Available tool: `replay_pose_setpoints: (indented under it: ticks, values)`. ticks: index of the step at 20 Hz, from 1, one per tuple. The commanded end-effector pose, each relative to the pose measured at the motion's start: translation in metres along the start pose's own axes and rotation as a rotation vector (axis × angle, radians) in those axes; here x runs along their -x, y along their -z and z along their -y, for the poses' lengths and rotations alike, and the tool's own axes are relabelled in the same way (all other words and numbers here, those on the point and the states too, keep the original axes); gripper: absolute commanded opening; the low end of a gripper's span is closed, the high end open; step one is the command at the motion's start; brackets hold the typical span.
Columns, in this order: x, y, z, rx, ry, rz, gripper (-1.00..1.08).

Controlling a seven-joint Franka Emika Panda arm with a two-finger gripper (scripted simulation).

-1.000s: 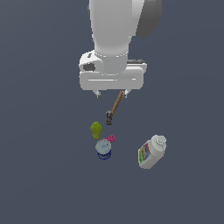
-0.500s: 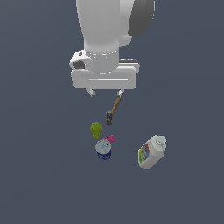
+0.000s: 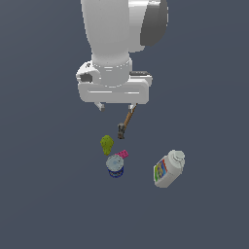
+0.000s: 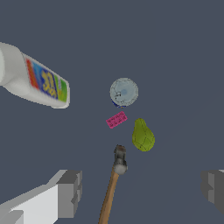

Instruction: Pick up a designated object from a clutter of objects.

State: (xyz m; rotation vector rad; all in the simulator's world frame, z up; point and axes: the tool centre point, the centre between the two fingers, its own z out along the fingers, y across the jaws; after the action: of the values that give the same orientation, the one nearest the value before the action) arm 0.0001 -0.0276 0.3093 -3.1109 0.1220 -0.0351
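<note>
The designated object, a small yellow-green pear-shaped lump (image 3: 107, 144) (image 4: 143, 136), lies on the dark floor among the clutter of objects. Beside it lie a small pink flat piece (image 3: 122, 154) (image 4: 116, 119) and a blue round can (image 3: 115, 166) (image 4: 124, 92). A wooden-handled hammer (image 3: 125, 123) (image 4: 113, 180) lies with its head toward the pear. My gripper (image 3: 116, 105) (image 4: 142, 188) hangs open high above the hammer's handle, holding nothing. Its fingers (image 4: 69, 191) stand far apart, and the pear sits ahead of them.
A white bottle with a colourful label (image 3: 168, 168) (image 4: 34, 78) stands upright at the exterior view's right, apart from the other items. The floor is a plain dark grey surface.
The arm has shifted toward the exterior view's left, so the gripper now hangs more nearly over the pear and hammer. The gripper stays open. The objects have not moved.
</note>
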Motion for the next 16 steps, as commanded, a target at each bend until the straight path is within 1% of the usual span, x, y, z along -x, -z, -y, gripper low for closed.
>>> replay_pose_setpoints:
  ticks: [1, 7, 16]
  values:
    - [-0.002, -0.011, -0.004, 0.0, -0.014, 0.002, 1.0]
    - [-0.005, -0.054, -0.017, 0.001, -0.065, 0.005, 1.0]
    - [0.002, -0.146, -0.049, 0.013, -0.178, 0.012, 1.0]
